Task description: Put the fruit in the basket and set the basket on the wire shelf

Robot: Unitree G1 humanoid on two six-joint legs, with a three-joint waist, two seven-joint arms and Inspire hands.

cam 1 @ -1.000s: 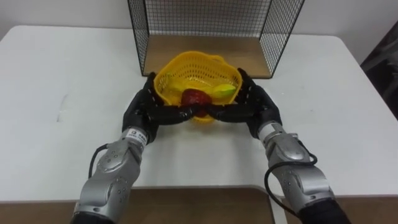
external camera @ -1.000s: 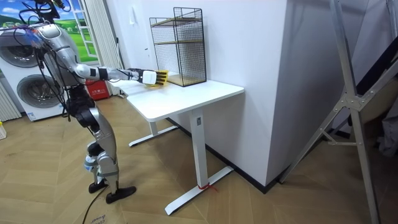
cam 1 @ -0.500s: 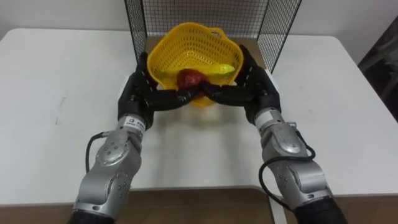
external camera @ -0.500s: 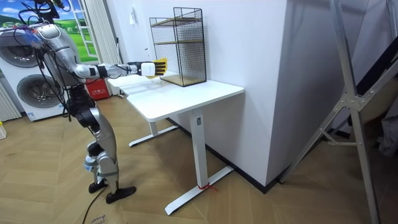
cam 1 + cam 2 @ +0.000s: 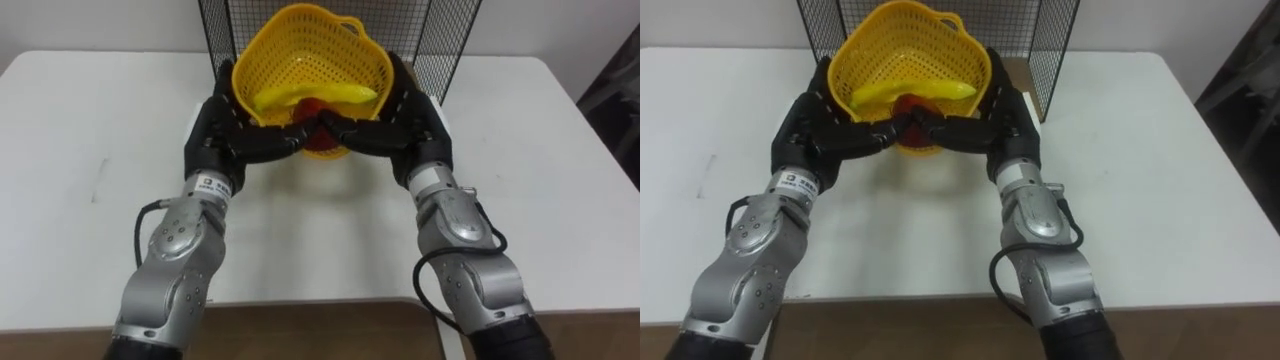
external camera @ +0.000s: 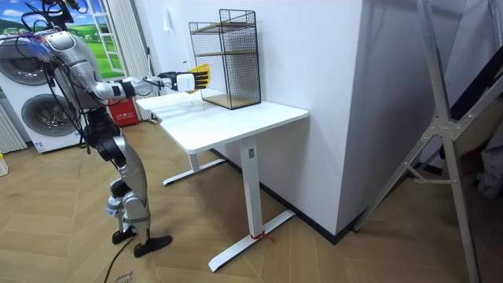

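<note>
Step in hand: carrying the loaded basket [image 5: 300, 52] to the wire shelf [image 5: 445, 40]. The basket is held off the counter [image 5: 90, 170] at the shelf's open front, tipped toward the robot. A banana [image 5: 320, 93] and a red fruit [image 5: 312, 107] lie inside. The left hand [image 5: 222, 125] and right hand [image 5: 410, 115] cup it from either side, fingers straight along its sides and thumbs meeting across the front. Next move, as judged: level the basket, push it forward into the shelf, lower it onto the bottom board, let go. The tilt could spill fruit. The counter is white. The robot stands at its long front side, arms outstretched, with washing machines [image 6: 27, 86] behind and a wood floor [image 6: 63, 259].
</note>
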